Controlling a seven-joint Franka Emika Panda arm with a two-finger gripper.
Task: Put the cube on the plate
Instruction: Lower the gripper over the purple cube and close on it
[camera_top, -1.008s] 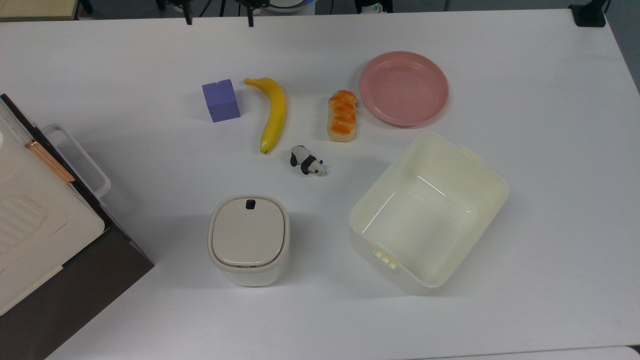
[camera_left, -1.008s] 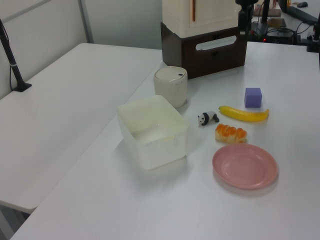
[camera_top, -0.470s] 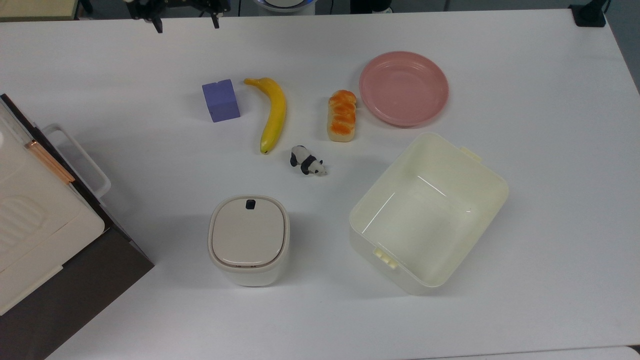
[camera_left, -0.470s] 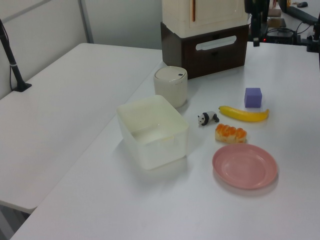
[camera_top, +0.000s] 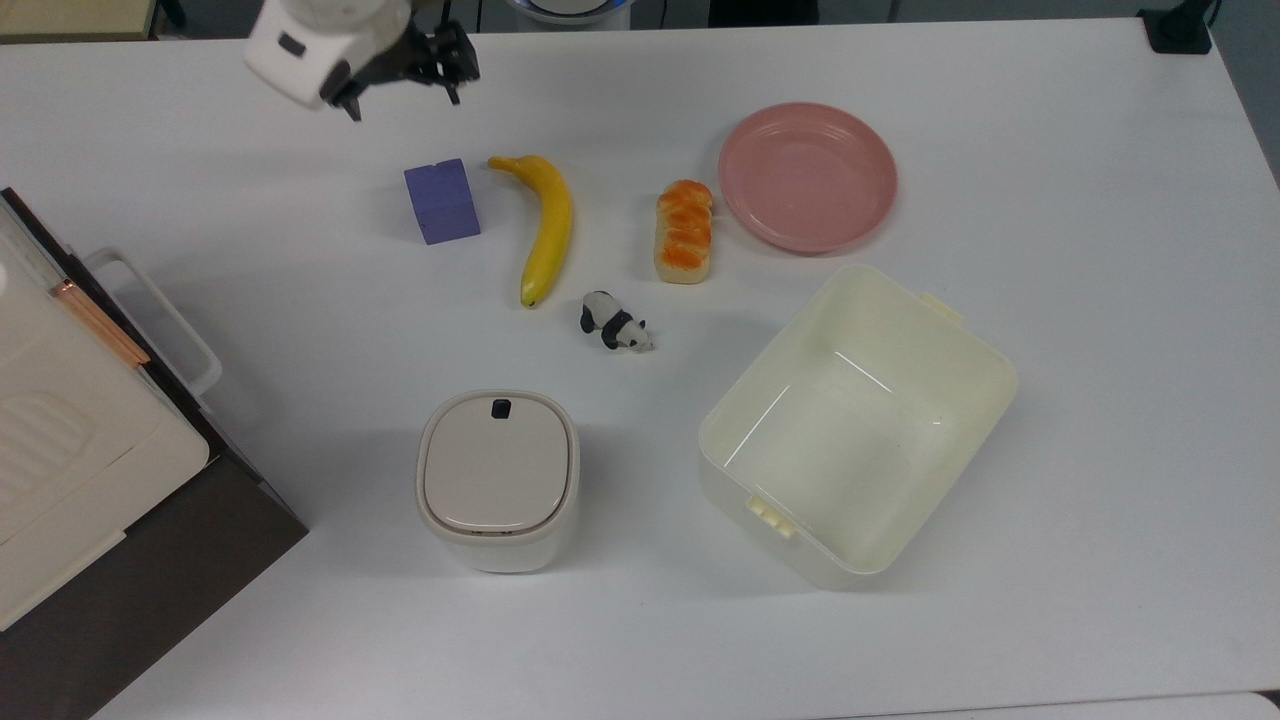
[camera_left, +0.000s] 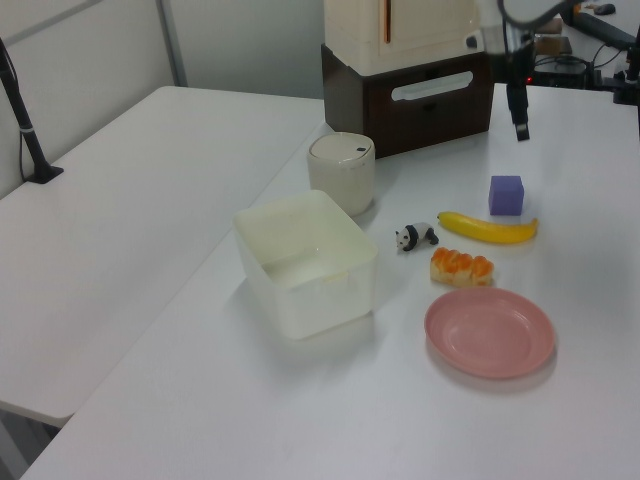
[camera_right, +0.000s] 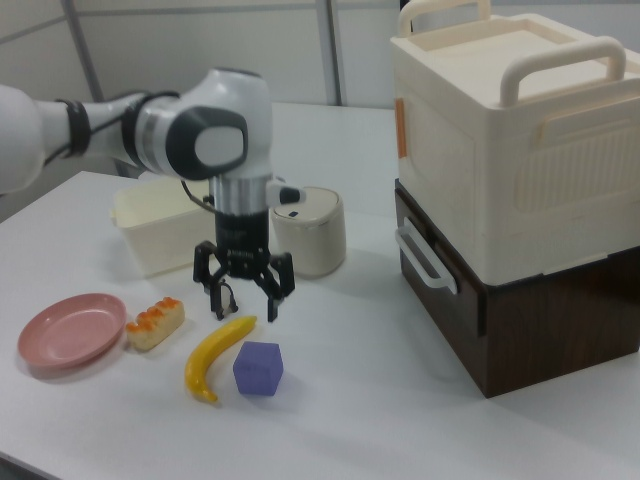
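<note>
one arm over a white table (camera_top: 1050, 420), and its gripper (camera_top: 402, 88) hangs in the air with the fingers spread wide and nothing between them. in the top view it sits at about 11 o'clock from the cube (camera_top: 441, 200), near it but clearly apart. in the right view the gripper (camera_right: 243, 302) points straight down, above the table and higher up than the banana (camera_right: 215, 356) and cube (camera_right: 259, 367).

the cube sits flat on the table, untouched, with the notch on its far top edge in the top view. the banana (camera_top: 545, 226) lies just beside it at 3 o'clock, not touching. further on at 3 o'clock is the bread (camera_top: 685, 230), and the plate (camera_top: 807, 176) is past that, with nothing on it, well apart from the cube. in the left view the cube (camera_left: 506, 194) is at 12 o'clock from the plate (camera_left: 490, 332), with banana and bread between them.

a little panda (camera_top: 616, 323) stands at 6 o'clock from the gap between banana and bread. the bin (camera_top: 498, 478) with its lid shut is at 6 o'clock from the cube, and the open tub (camera_top: 857, 425) is at 6 o'clock from the plate. stacked boxes (camera_right: 515, 180) sit at the top view's left edge.
</note>
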